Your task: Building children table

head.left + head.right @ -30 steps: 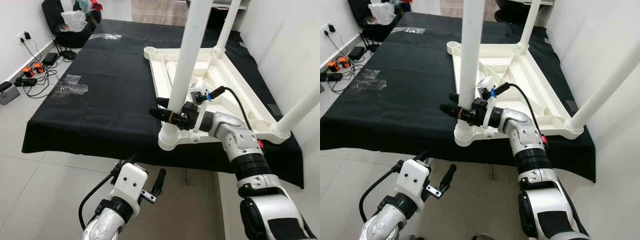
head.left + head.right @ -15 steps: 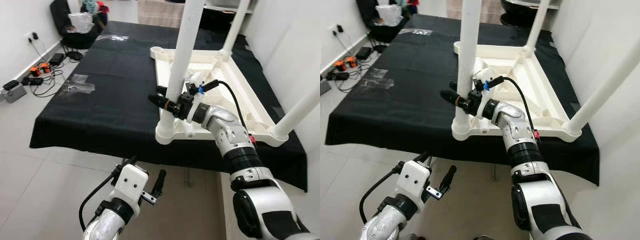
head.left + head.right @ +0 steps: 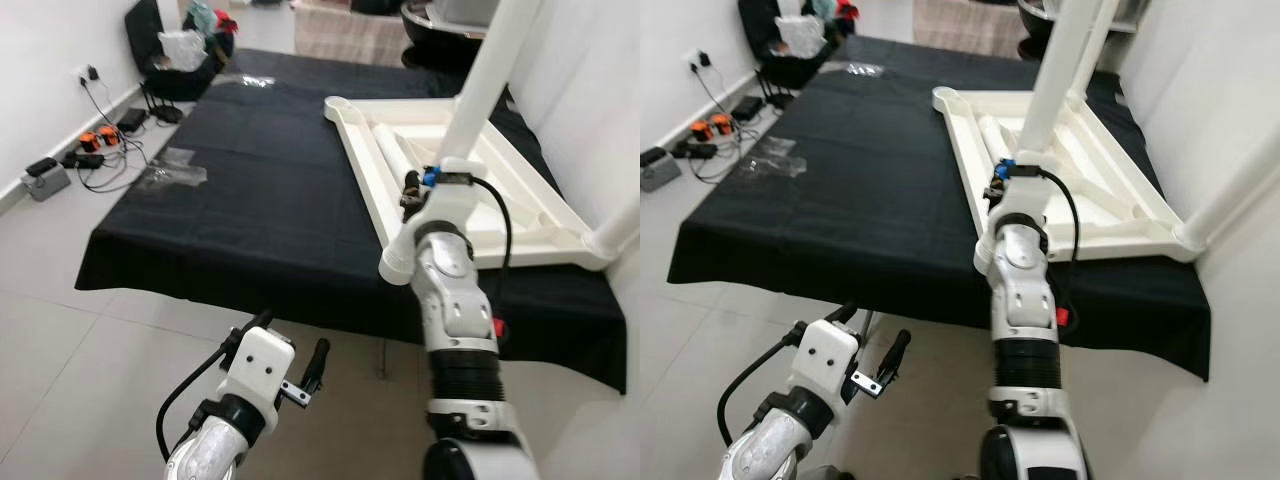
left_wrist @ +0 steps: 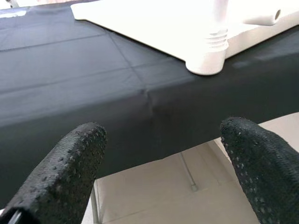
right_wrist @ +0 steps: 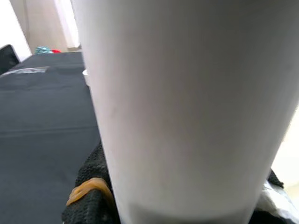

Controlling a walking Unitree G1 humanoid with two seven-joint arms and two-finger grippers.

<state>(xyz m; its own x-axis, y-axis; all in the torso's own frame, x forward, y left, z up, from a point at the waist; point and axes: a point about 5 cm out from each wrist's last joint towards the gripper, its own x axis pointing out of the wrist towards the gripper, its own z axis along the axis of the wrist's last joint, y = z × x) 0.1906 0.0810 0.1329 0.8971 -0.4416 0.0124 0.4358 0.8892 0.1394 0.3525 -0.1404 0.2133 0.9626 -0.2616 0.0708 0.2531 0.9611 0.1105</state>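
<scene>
You have cables and chargers (image 3: 75,150) on the floor off to your left and a white wall close on the right. The upturned white table top (image 3: 470,185) lies on the black cloth (image 3: 240,190), its near corner at the cloth's front edge, open floor below. Your right gripper (image 3: 412,190) pinches the near table leg (image 3: 480,90) just above its socket. Your left gripper (image 4: 163,158) points forward, spread wide in front of the edge, holding nothing

Head pair high, wrist cameras low and close.
Both eye views look forward and down over the black-clothed table (image 3: 250,190); the left wrist view faces its near edge; the right wrist view sits against the white plastic table leg (image 5: 187,107).
</scene>
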